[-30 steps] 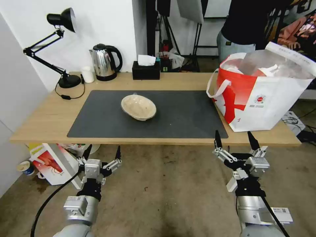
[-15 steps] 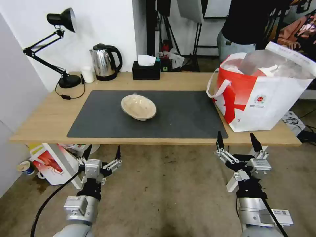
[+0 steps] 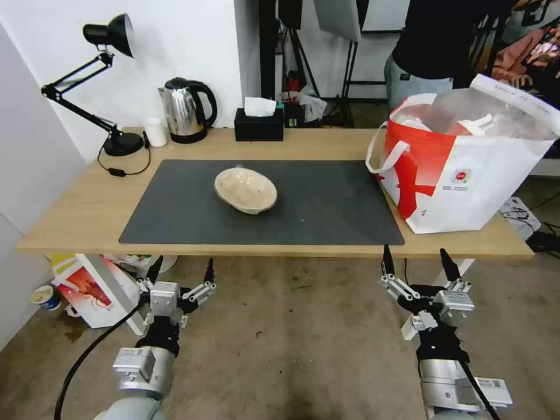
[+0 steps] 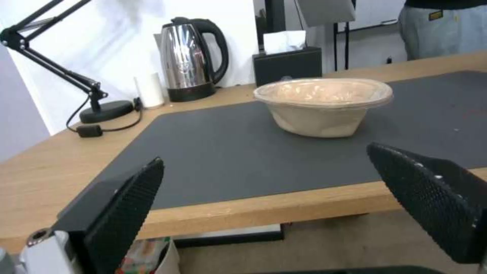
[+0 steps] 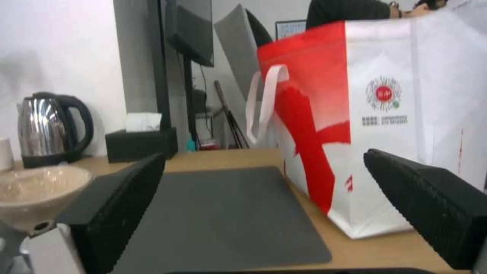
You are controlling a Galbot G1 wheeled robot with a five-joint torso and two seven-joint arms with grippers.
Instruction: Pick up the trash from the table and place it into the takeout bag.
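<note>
While the beige paper bowl (image 3: 245,190) sits mouth-up near the middle of the dark mat (image 3: 326,210), nothing's crowding it, mat is bare on every side. Takeout bag (image 3: 461,163) stands upright at the tabletop's (image 3: 76,216) right end, mouth open. Left tool (image 3: 181,270) and right tool (image 3: 417,259) both are held level before the front edge, fingers spread wide, holding nothing.

White wall (image 3: 192,35), stained concrete floor (image 3: 291,350)
</note>
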